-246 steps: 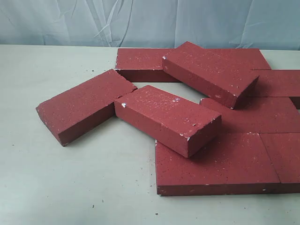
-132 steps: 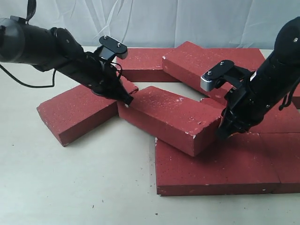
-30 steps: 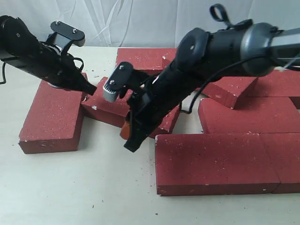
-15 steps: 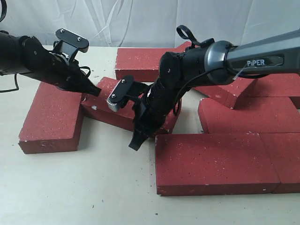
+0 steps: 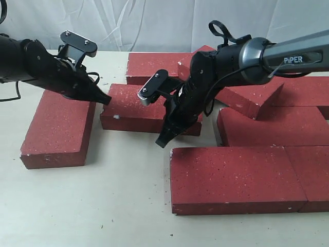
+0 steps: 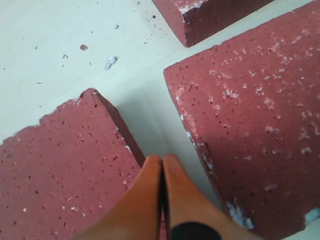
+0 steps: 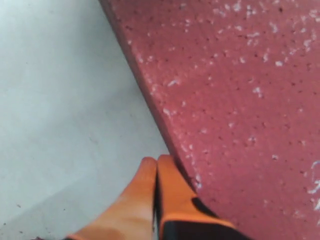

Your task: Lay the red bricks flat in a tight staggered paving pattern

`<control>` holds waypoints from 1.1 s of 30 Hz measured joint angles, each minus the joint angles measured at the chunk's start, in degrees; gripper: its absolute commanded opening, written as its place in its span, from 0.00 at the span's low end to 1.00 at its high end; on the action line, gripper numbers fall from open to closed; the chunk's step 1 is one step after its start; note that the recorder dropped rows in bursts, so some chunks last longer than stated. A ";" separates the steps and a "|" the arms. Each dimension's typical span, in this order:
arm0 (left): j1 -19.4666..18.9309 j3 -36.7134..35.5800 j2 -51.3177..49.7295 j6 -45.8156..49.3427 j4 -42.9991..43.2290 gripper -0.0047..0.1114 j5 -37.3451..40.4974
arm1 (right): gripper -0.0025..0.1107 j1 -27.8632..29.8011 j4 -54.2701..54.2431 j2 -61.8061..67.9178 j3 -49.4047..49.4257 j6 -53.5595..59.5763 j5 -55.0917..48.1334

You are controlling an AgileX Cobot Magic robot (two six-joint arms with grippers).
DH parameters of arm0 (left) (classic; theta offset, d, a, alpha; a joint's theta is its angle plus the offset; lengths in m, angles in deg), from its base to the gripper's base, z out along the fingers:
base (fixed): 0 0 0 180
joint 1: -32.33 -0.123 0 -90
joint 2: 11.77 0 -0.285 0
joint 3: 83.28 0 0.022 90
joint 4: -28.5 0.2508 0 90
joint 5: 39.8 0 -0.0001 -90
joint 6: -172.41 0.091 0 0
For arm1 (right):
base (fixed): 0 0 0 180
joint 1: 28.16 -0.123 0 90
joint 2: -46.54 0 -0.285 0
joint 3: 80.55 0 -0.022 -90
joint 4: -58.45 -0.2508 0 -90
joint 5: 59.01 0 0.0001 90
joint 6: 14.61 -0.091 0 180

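Several red bricks lie flat on the table. My left gripper (image 5: 105,99) is shut and empty, its tip above the narrow gap between the left brick (image 5: 59,128) and the middle brick (image 5: 134,109). The left wrist view shows that gap, with the left brick (image 6: 65,165), the middle brick (image 6: 255,125) and the gripper (image 6: 162,159). My right gripper (image 5: 160,143) is shut and empty, low at the middle brick's front edge, near the front brick (image 5: 231,177). In the right wrist view the gripper (image 7: 157,160) rests beside a brick's edge (image 7: 240,100).
A back brick (image 5: 154,64) lies behind the middle one. One brick (image 5: 247,98) rests tilted on others at the right, above a flat brick (image 5: 272,126). More bricks (image 5: 314,175) fill the right side. Bare table (image 5: 77,206) spreads at front left, with small crumbs.
The middle brick has turned and slid right, now lying square to the back brick. My right gripper has moved right along its front edge. The left gripper has barely moved.
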 measured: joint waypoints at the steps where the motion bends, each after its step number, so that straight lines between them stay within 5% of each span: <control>1: 0.00 0.00 -0.15 0.00 -0.29 0.04 0.01 | 0.01 0.00 0.00 0.00 0.00 0.00 0.11; 21: 0.00 6.99 -8.68 0.00 -0.65 0.04 3.62 | 0.01 1.09 -0.10 0.00 0.00 -0.15 5.07; 33: 0.86 7.09 -10.98 0.00 -0.87 0.04 -1.75 | 0.01 1.09 0.01 0.00 0.00 -0.15 8.70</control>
